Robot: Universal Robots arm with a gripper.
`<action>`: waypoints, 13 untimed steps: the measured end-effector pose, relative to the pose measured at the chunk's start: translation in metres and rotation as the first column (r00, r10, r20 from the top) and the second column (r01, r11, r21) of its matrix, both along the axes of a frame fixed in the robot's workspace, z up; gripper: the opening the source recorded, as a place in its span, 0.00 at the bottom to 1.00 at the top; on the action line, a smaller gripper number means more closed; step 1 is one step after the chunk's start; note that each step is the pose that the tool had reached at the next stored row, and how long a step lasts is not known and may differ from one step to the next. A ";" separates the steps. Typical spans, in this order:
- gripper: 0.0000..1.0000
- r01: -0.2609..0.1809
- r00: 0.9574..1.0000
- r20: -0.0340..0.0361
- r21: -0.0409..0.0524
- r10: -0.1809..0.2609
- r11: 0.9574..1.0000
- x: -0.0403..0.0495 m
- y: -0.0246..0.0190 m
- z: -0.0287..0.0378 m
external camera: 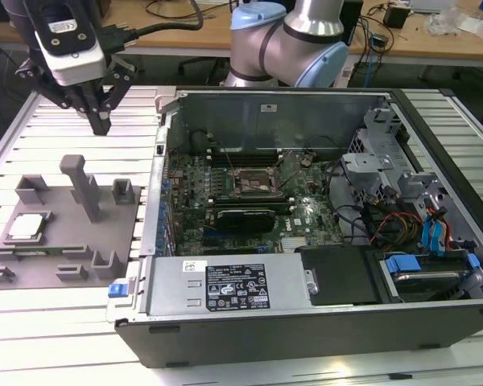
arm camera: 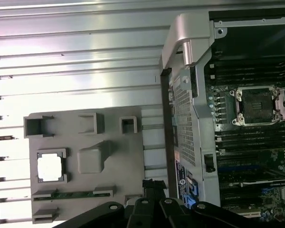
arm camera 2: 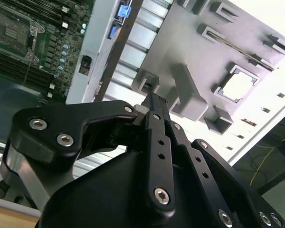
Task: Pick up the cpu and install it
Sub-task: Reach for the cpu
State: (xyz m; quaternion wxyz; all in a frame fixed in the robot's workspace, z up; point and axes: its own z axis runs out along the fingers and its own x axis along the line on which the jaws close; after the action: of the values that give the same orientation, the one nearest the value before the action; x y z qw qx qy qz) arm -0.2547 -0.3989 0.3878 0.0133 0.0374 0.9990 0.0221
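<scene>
The cpu (external camera: 28, 227) is a small silver-white square lying flat in a recess of the grey fixture plate (external camera: 64, 245), at the exterior view's left. Both wrist views show the cpu (arm camera 2: 237, 85) (arm camera: 50, 167) in its recess. My gripper (external camera: 101, 122) hangs high above the slatted table behind the fixture, well apart from the cpu, with its dark fingers (arm camera 2: 154, 102) pressed together and nothing between them. The motherboard socket (external camera: 253, 181) sits inside the open computer case, its metal frame visible, and it appears again as the socket (arm camera: 256, 105) in the first wrist view.
A tall grey post (external camera: 84, 189) and several small grey blocks stand on the fixture near the cpu. A green memory stick (arm camera: 69, 194) lies in a fixture slot. The case wall (external camera: 157, 173) rises between fixture and motherboard. Drive bays and cables (external camera: 410, 217) crowd the case's right.
</scene>
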 end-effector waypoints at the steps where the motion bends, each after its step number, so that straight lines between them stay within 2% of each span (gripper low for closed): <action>1: 0.11 0.000 1.000 0.000 0.000 0.000 1.000 -0.0019 0.0000 -0.0006; 13: 0.11 0.000 1.000 0.000 0.000 0.000 1.000 -0.0267 0.0000 -0.0043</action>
State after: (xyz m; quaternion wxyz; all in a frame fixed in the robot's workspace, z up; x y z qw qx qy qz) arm -0.2814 -0.3989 0.3835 0.0133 0.0374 0.9990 0.0221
